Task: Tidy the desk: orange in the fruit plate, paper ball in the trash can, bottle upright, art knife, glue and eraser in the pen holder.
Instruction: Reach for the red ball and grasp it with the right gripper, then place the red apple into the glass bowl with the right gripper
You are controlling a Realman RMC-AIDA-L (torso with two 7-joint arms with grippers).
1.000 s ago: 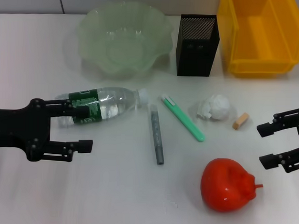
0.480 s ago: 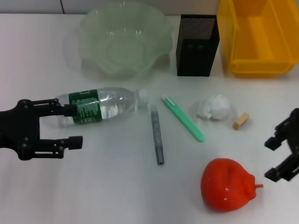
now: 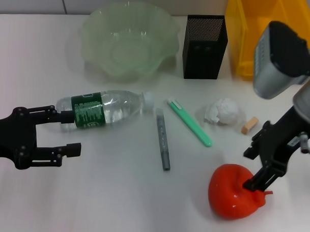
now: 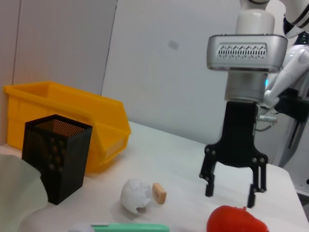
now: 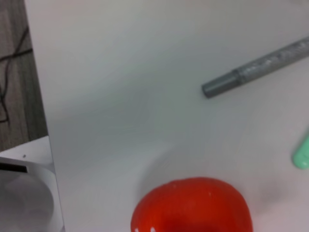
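The orange (image 3: 232,199) (image 4: 236,221) (image 5: 193,205) lies at the front right. My right gripper (image 3: 251,169) (image 4: 231,195) hangs open just over its right side, pointing down. The bottle (image 3: 102,109) lies on its side at the left, and my left gripper (image 3: 75,132) stands open by its base, one finger alongside the label. Between them lie the grey glue (image 3: 163,139) (image 5: 260,65), the green art knife (image 3: 189,122), the paper ball (image 3: 224,111) (image 4: 135,195) and the eraser (image 3: 249,125) (image 4: 159,193). At the back stand the fruit plate (image 3: 97,22), pen holder (image 3: 204,46) (image 4: 57,154) and trash can (image 3: 239,37) (image 4: 72,116).
My right arm's grey wrist housing (image 3: 279,59) covers part of the yellow bin in the head view. The table edge (image 5: 36,96) runs near the orange on the front side.
My right arm has swung in from the right edge and turned its gripper down over the orange. My left gripper has drawn back a little to the left along the bottle.
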